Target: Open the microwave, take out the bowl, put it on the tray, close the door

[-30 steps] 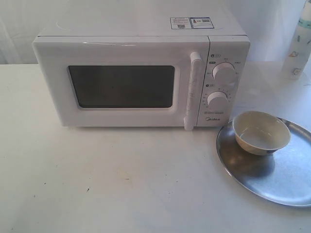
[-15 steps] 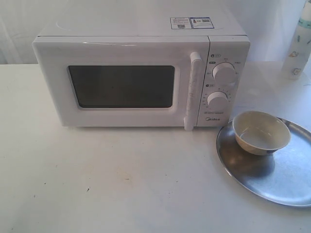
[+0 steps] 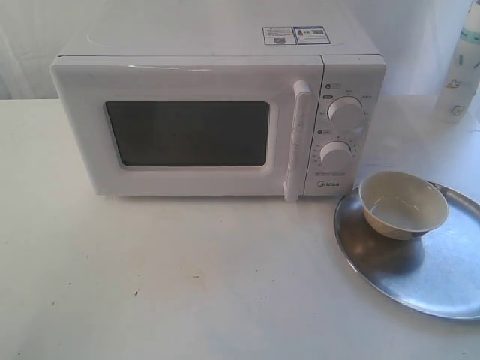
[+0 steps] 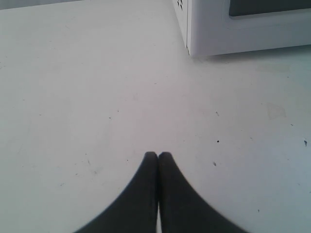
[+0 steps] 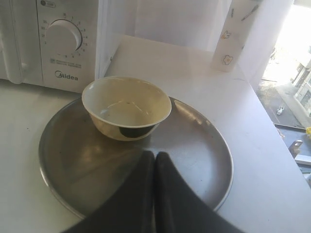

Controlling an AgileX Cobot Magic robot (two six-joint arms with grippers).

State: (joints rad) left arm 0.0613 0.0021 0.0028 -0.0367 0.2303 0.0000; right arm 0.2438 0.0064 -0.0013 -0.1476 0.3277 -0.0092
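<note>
One bowl (image 3: 403,204) on one tray (image 3: 442,292), right of one microwave (image 3: 187,41); door (image 3: 187,135) shut. Both pairs of jaws pressed together, empty.

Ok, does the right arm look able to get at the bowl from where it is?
Probably yes. The right pincer is shut and sits over the tray, with the bowl upright on the tray just ahead of its tips and nothing between them. It would have to open first.
</note>
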